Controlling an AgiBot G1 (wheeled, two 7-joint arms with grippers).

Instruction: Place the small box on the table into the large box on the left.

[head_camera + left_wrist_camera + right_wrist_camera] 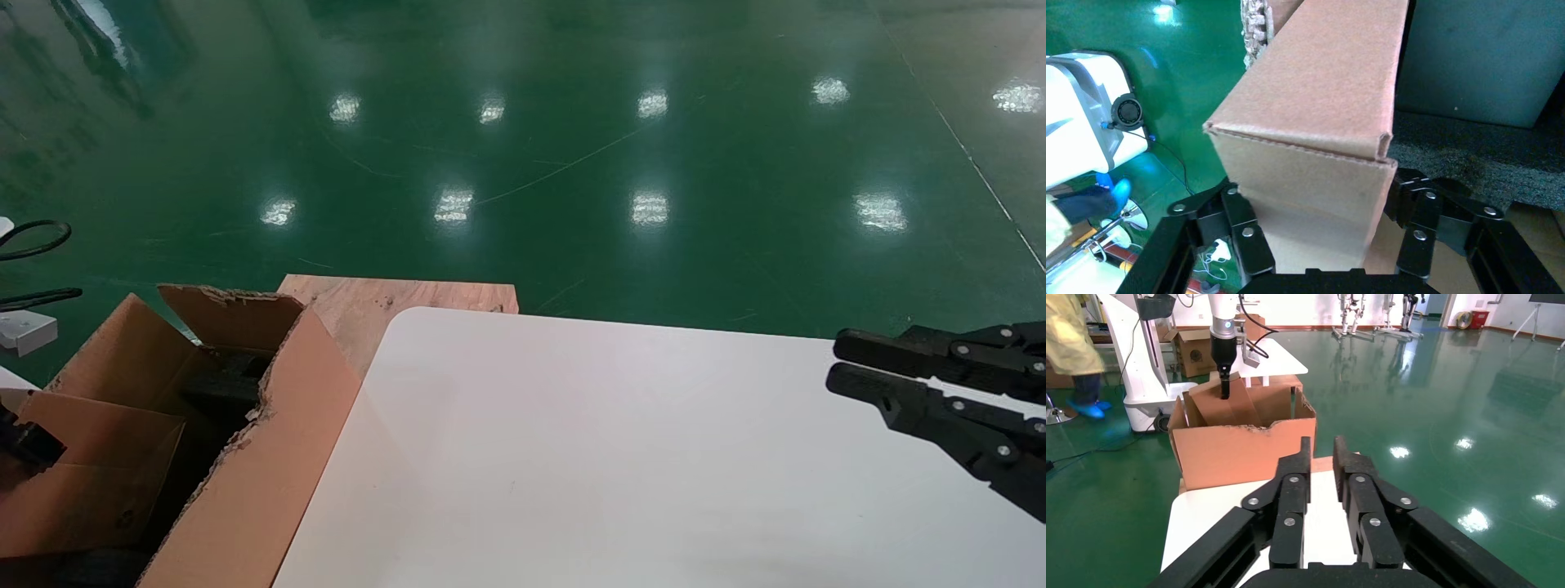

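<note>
Left gripper (1315, 242) clamped on small box (1315, 116), inside large box (270, 457)

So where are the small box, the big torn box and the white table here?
small box (1315, 104): left wrist view, its upper face.
large box (270, 457): head view, its right wall.
table (621, 457): head view, bare top.
</note>
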